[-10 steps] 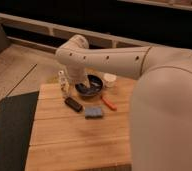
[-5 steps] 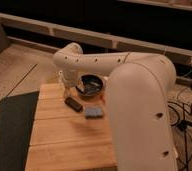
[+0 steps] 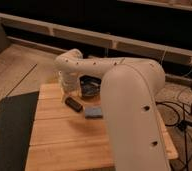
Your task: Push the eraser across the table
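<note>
Reaching down from a bend in the upper middle of the frame, the white robot arm (image 3: 124, 90) brings its jaws over the worktop of light, honey-coloured wooden planks (image 3: 64, 142), just left of the dark round bowl (image 3: 90, 88). The jaws are part open. The small black oblong eraser (image 3: 72, 103) lies flat on the planks left of centre, directly below the jaws in the frame; contact cannot be made out. Its long axis runs from upper left to lower right, and its lower right end is just beside the blue-grey square pad (image 3: 93, 112). Bare planks lie beyond the eraser toward the bottom of the frame, so a push that way would probably meet its long side, though it may catch the pad too. Compared with a second and half a second ago, the eraser and pad sit at the same spot. The arm has swung so that its bulk fills the right of the frame and hides the orange-red stick that showed right of the pad.
</note>
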Controlling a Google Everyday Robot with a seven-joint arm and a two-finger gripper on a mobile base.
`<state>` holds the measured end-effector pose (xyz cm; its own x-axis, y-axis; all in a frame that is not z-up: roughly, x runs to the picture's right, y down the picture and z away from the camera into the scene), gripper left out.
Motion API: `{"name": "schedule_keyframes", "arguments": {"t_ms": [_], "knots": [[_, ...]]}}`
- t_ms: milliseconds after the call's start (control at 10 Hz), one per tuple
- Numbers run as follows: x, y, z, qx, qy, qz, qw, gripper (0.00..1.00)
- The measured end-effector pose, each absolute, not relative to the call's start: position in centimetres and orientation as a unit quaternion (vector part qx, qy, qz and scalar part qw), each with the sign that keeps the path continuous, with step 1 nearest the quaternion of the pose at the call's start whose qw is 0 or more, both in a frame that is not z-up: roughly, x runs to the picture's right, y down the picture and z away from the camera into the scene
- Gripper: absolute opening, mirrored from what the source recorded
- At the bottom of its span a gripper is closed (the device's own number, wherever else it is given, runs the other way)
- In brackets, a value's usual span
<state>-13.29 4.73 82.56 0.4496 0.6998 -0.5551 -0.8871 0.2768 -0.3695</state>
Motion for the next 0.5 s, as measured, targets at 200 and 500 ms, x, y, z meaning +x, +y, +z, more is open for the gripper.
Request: {"name": "schedule_keyframes", "arguments": {"t_ms": [200, 500], "knots": [[-13.32, 4.73, 82.55, -0.327, 0.143, 0.505, 0.786, 0.65], [-13.11, 4.09, 82.16, -0.316, 0.133, 0.491, 0.801, 0.65]]}}
